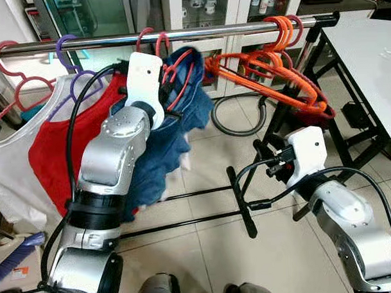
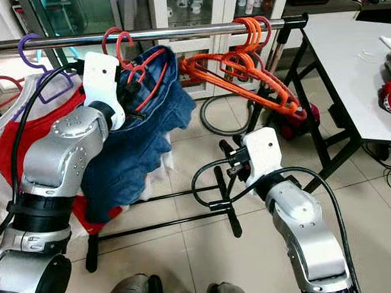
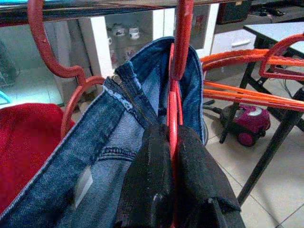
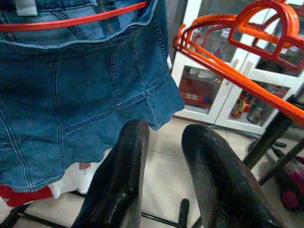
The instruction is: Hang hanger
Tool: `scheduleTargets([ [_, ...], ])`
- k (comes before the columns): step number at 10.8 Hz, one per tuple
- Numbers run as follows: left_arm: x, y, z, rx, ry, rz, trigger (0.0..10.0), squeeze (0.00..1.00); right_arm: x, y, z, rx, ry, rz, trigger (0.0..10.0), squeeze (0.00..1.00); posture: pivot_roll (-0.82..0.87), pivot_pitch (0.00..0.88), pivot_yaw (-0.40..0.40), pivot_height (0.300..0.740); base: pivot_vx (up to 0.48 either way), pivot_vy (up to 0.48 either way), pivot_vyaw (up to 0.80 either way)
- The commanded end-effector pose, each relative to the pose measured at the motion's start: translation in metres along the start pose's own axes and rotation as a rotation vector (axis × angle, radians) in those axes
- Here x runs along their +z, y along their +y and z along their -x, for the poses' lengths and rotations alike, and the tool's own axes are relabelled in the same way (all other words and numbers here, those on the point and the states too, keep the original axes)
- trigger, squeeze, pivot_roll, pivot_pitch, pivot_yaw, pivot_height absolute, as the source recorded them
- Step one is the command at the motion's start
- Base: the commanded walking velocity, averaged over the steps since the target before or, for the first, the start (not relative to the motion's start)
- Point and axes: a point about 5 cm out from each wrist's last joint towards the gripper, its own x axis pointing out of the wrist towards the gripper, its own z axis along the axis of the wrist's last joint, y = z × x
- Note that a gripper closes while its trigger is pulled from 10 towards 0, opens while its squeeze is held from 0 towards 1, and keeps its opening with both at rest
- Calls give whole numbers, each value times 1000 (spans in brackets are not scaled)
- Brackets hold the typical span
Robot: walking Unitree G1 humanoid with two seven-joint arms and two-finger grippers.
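Left wrist view: left gripper (image 3: 173, 142) pinching red hanger (image 3: 174, 95).

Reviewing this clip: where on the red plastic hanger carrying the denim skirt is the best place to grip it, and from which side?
The thin red plastic hanger is best gripped on its near shoulder, below the neck, from below on the robot's side. The neck is narrow and stands bare above the blue denim skirt; the left gripper is shut on the near shoulder below it.
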Motion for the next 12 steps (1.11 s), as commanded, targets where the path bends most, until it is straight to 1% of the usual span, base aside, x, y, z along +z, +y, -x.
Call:
scheduleTargets([
  [1,8,-1,-5,7,-29,-7,0,0,2,-4,4,-23,-1,-6,10000,0,-18,29,-10,740,0,0,0],
  [2,9,-3,-16,10,-35,-7,0,0,2,-5,3,-21,5,-6,10000,0,-16,31,-18,740,0,0,0],
  [3,12,-5,-22,3,-38,-1,0,0,2,-5,2,-16,9,-2,10000,0,-15,30,-20,740,0,0,0],
  [4,14,-5,-26,1,-37,1,0,0,2,-6,2,-14,9,-2,10000,0,-17,31,-21,740,0,0,0],
  [5,16,-8,-36,-8,-33,2,0,0,3,-6,1,-17,10,-2,10000,0,-21,30,-19,740,0,0,0],
  [6,19,-10,-43,-12,-37,-6,0,0,3,-7,1,-20,10,-3,10000,0,-25,26,-17,740,0,0,0],
  [7,26,-11,-52,15,-50,-33,0,0,3,-7,3,-22,11,0,10000,0,-32,25,-15,740,0,0,0],
  [8,32,-11,-58,29,-65,-36,0,0,3,-8,4,-22,14,1,10000,0,-34,26,-20,740,0,0,0],
  [9,33,-10,-62,50,-60,-36,0,0,4,-7,4,-7,18,5,10000,0,-34,26,-20,740,0,0,0],
  [10,33,-8,-68,82,-46,-28,0,0,4,-3,6,52,27,36,10000,0,-37,34,-25,740,0,0,0],
  [11,30,-7,-72,98,-9,-1,0,0,3,2,8,106,42,48,10000,0,-37,34,-25,740,0,0,0],
  [12,28,-6,-73,109,13,27,0,0,3,4,8,120,44,56,10000,0,-38,36,-27,740,0,0,0],
])
